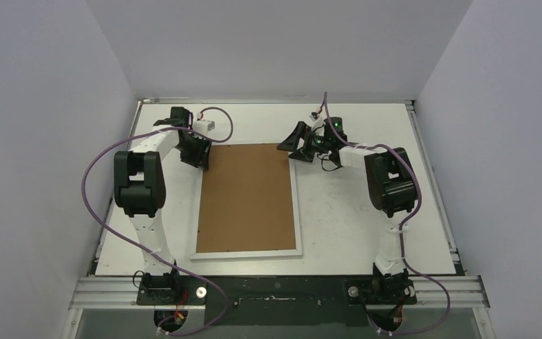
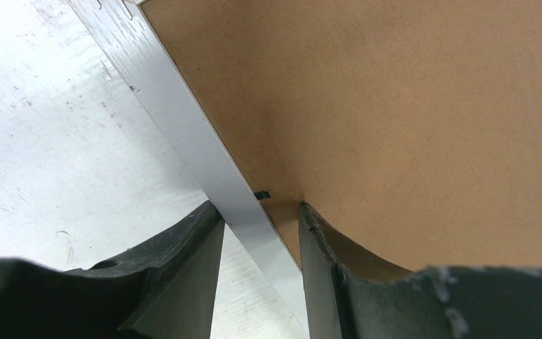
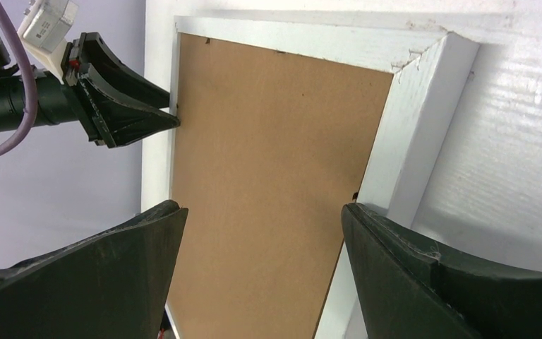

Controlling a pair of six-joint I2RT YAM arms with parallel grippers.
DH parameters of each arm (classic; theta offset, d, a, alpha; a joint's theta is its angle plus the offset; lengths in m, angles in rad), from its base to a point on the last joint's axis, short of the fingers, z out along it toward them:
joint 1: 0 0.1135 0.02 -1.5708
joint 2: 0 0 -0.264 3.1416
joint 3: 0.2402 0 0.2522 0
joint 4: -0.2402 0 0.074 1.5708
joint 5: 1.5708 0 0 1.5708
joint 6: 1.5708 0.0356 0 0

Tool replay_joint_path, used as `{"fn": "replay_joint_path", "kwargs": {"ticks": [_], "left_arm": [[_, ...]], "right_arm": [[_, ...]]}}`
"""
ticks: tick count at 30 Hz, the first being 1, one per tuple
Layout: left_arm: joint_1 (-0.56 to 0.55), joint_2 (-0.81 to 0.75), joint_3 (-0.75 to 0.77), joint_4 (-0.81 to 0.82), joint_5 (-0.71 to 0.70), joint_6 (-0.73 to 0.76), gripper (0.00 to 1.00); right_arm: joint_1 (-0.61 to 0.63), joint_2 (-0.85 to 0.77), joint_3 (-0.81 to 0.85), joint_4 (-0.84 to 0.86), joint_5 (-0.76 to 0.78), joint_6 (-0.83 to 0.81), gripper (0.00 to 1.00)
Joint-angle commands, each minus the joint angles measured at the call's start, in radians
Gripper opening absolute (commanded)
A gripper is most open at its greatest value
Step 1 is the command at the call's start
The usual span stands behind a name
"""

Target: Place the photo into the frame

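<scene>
frame: a large white thin-railed rectangular picture frame (image 1: 247, 252) lies face down on the white table (image 1: 353, 226) between the arms, with its plain brown backing board (image 1: 247, 198) uppermost.
photo: not in view; cannot tell whether it lies under the board.
left gripper (image 2: 260, 212): jaws part open, astride the frame's far left rail beside a small black retaining tab (image 2: 262, 194), pinching the rail.
right gripper (image 3: 261, 208): jaws wide apart and empty, over the far right corner.
handling: probably light and stiff with slick rails; the thin board may flex, so best gripped at a rail edge.
count: one frame, one board, two grippers, no photo seen.
</scene>
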Motion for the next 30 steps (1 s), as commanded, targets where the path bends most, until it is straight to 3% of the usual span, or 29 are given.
{"fn": "replay_joint_path", "kwargs": {"ticks": [1,12,20,30], "left_arm": [[-0.028,0.061,-0.029,0.014,0.037,0.021,0.38],[-0.031,0.063,-0.037,0.020,0.041,0.021,0.38],[-0.037,0.065,-0.037,0.019,0.039,0.029,0.37],[-0.037,0.062,-0.041,0.018,0.040,0.037,0.35]], "right_arm": [[-0.007,-0.062,-0.051,-0.069,0.012,-0.025,0.85],[-0.001,-0.034,-0.038,-0.037,0.016,-0.005,0.86],[-0.002,-0.017,-0.034,0.084,0.040,0.075,0.85],[0.018,-0.006,-0.012,0.027,0.028,0.043,0.85]]}}
